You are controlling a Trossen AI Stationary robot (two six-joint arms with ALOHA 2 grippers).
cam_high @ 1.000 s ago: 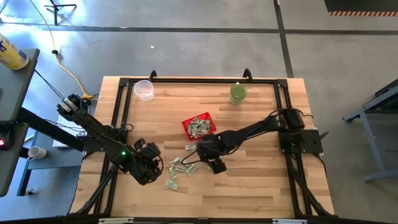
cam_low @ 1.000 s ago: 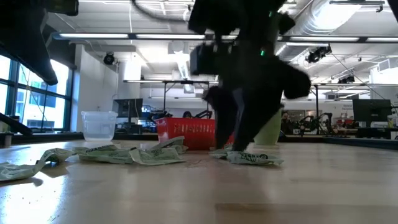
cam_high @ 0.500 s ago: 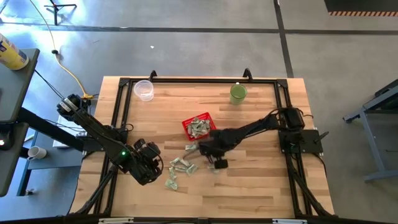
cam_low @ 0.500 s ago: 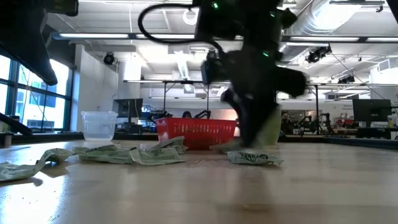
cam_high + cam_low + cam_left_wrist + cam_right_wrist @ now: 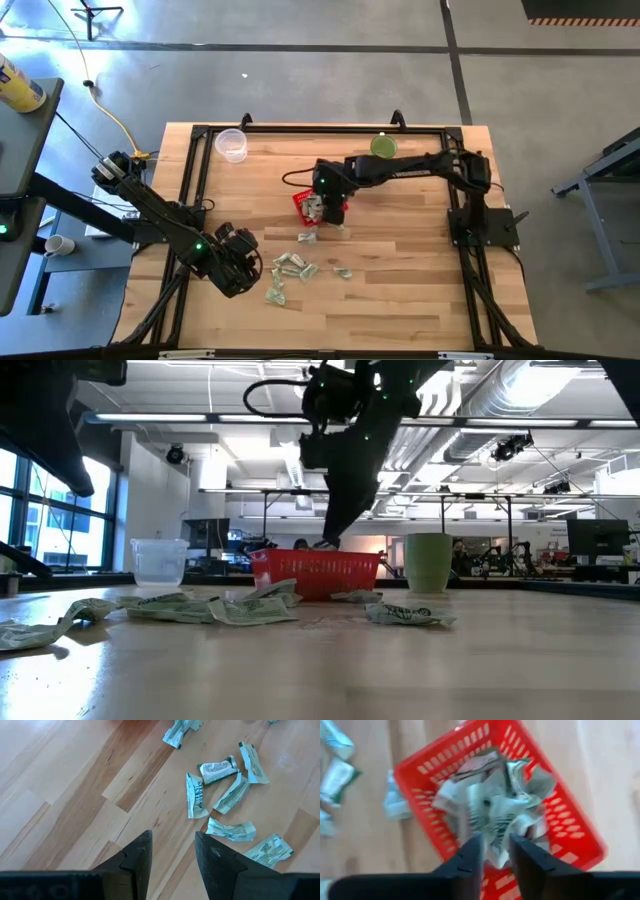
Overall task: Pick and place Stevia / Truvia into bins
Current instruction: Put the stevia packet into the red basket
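The red mesh basket (image 5: 301,200) stands mid-table, heaped with pale green and white Stevia sachets (image 5: 490,805). More sachets (image 5: 290,266) lie flat on the wood nearer the table's near edge and also show in the left wrist view (image 5: 220,775). My right gripper (image 5: 330,204) hangs just above the basket, its fingers nearly together with pale paper between them (image 5: 495,849). My left gripper (image 5: 172,845) is open and hovers over bare wood near the table's near-left corner (image 5: 236,264), beside the loose sachets. My right gripper pinches a pale sachet (image 5: 495,854) between its two fingers, coming from above and pointing down. The sachet is lifted clear of the table, over the basket's heap. Motion blur and the fingers (image 5: 470,857) hide which part of it they have.
A clear plastic cup (image 5: 231,144) stands near the table's far-left corner and a green cup (image 5: 382,150) near the far edge to the right. One sachet (image 5: 343,271) lies alone right of the loose group. A black frame rims the table.
My right gripper has risen from the table beside the loose sachets and swung toward the far edge, ending over the red basket. One sachet stays on the wood where the gripper was. The left arm has kept still.
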